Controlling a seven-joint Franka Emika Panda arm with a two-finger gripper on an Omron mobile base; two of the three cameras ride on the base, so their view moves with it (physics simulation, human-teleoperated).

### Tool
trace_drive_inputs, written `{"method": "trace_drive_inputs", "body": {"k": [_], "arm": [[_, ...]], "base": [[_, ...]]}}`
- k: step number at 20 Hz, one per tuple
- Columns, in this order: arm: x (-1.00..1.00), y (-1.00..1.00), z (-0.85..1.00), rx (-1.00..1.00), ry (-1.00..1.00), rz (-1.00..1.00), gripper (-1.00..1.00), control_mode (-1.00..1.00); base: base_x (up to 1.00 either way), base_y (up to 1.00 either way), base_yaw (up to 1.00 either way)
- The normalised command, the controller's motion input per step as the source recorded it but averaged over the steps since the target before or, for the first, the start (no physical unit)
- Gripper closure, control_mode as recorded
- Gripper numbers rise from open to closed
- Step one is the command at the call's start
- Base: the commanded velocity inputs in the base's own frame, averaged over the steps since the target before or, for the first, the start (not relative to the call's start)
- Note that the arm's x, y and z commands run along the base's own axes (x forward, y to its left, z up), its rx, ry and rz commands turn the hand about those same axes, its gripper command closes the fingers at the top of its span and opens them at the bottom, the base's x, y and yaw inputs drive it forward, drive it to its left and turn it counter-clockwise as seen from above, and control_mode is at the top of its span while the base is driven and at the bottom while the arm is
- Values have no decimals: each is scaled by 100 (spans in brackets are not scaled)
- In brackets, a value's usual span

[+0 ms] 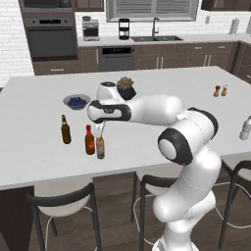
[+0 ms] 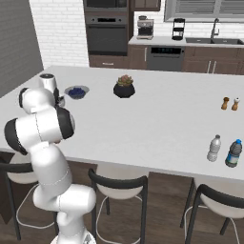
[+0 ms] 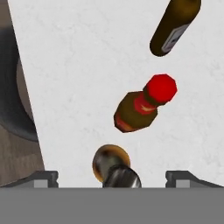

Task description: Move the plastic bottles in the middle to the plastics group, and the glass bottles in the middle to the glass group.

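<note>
The slim amber glass bottle (image 1: 100,147) stands upright near the counter's front edge, right beside the red-necked brown bottle (image 1: 89,140). The darker brown bottle (image 1: 65,130) stands a little further left. My gripper (image 1: 101,130) hangs just above the amber bottle's neck. In the hand view the gripper (image 3: 113,177) is open, its fingertips (image 3: 43,177) wide apart on either side of the amber bottle (image 3: 111,165), with gaps on both sides. Beyond it are the red-necked bottle (image 3: 142,105) and the dark bottle (image 3: 175,26). Far right, a whitish plastic bottle (image 2: 214,148) and a blue-labelled plastic bottle (image 2: 233,153) stand together.
A bowl of blueberries (image 1: 76,102) and a potted plant (image 1: 126,88) sit behind the arm on the white counter (image 1: 44,157). Salt and pepper shakers (image 2: 230,103) stand at the far right. Stools (image 1: 63,201) line the counter's front edge.
</note>
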Motion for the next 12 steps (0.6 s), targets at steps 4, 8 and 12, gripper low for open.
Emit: {"method": "trace_drive_inputs", "body": {"k": [4, 8, 12], "arm": [[-3, -1, 41, 0, 0, 0, -100, -100], [-8, -25, 42, 2, 2, -2, -100, -100], [-24, -59, 23, 1, 6, -5, -100, -100]], "base": [[0, 0, 0], [0, 0, 0], [0, 0, 0]]}}
